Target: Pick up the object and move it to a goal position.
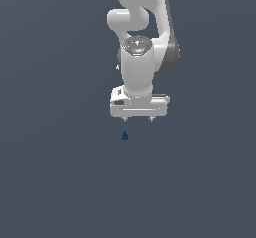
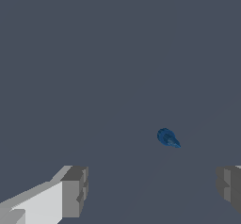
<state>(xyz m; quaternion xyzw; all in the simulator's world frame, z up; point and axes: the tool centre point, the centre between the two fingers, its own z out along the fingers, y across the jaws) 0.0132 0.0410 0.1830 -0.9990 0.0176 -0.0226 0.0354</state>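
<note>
- The gripper (image 1: pixel 139 119) was held released, its jaws spread wide and nothing gripped between them.
- The blob (image 1: pixel 124 135), tiny and dark blue, was seen lying apart from the gripper, just off toward the exterior view's left of its midline.
- In the wrist view the blob (image 2: pixel 167 138) was not centred between the fingers (image 2: pixel 74 191), so a straight descent could have missed or nudged it.
- Being so small and rounded, it might have been squeezed out on closing.
</note>
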